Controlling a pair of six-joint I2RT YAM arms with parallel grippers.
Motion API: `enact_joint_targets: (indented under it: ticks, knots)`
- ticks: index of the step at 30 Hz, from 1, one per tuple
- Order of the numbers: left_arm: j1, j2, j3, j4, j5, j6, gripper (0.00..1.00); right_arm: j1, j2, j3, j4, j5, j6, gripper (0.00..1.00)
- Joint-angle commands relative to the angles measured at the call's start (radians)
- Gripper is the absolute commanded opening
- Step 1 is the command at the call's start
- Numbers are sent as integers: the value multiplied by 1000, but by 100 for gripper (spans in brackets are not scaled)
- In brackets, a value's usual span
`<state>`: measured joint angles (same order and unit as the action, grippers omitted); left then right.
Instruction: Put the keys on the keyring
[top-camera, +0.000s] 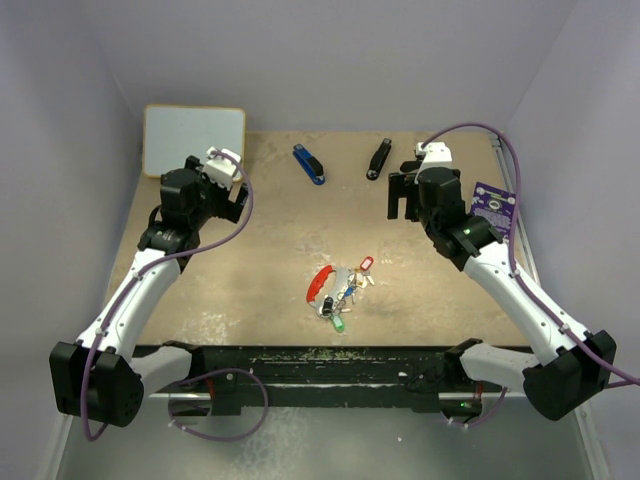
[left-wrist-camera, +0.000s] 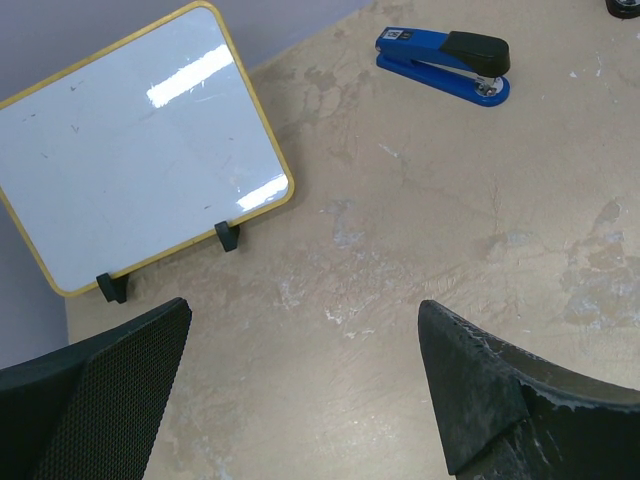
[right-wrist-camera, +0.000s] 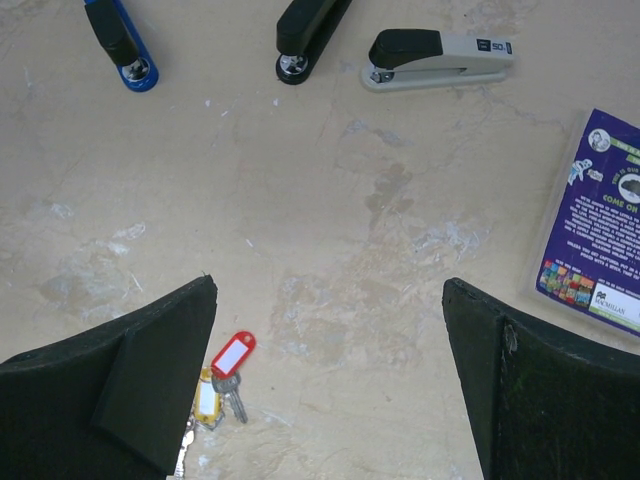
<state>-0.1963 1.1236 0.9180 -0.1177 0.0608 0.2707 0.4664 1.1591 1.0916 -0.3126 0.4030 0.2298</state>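
The left hand (left-wrist-camera: 305, 315) and the right hand (right-wrist-camera: 330, 285) are wide open and empty, and the keys (top-camera: 348, 292) lie bunched with the keyring (top-camera: 321, 283) on the bench (top-camera: 250, 290) near its front middle, the bunch slanting from near-left to far-right.

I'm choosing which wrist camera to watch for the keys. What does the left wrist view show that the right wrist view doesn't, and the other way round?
Only the left wrist view: the whiteboard, yellow-framed, standing on black feet near the table's edge.
Only the right wrist view: a red-tagged key and a yellow tag, partly hidden behind the finger at the picture's left, plus the black stapler, the grey stapler and the purple card.
Both: the blue stapler and the tan table.
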Motion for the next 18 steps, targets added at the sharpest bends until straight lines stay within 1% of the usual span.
enact_joint_targets:
  ticks: [1, 18]
  knots:
    - [10, -16, -4, 50, 13, -25, 98, 3, -15, 8, 20, 23, -20, 100]
    - [12, -15, -7, 56, 17, -28, 98, 3, -20, 1, 28, 2, -33, 100]
